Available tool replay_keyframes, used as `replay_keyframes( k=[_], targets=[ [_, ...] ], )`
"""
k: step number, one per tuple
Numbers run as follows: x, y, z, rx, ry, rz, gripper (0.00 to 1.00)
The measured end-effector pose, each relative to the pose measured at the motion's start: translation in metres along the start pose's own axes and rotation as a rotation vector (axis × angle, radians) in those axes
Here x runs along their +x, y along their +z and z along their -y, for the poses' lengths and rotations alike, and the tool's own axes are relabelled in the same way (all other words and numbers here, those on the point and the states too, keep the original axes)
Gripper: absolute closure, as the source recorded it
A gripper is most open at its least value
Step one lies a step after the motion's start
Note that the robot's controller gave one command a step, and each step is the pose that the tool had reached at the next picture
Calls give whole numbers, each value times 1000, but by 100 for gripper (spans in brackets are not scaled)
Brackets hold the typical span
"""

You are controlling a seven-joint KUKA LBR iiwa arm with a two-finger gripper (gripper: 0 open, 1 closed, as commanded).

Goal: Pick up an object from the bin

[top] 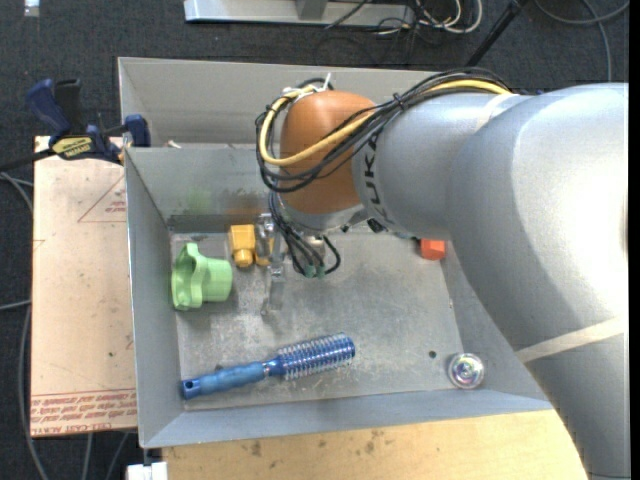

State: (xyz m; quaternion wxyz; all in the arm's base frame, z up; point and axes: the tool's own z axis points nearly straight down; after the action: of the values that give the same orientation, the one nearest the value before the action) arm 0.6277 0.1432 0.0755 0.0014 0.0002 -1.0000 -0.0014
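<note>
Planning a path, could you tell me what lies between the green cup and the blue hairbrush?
The camera view shows only bare bin floor between cup and hairbrush.

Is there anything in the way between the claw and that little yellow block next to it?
Nothing visible. The gripper hangs close to the right of the yellow block. The green cup lies on the block's other side, lower left, and the blue brush lies apart toward the front.
</note>
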Motion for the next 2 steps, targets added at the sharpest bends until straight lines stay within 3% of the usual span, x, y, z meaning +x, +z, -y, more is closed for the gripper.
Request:
replay_keyframes(
  k=[1,2],
  targets=[
    [30,6,-70,-2,76,2,0],
    [28,6,-64,1,83,3,100]
  ],
)
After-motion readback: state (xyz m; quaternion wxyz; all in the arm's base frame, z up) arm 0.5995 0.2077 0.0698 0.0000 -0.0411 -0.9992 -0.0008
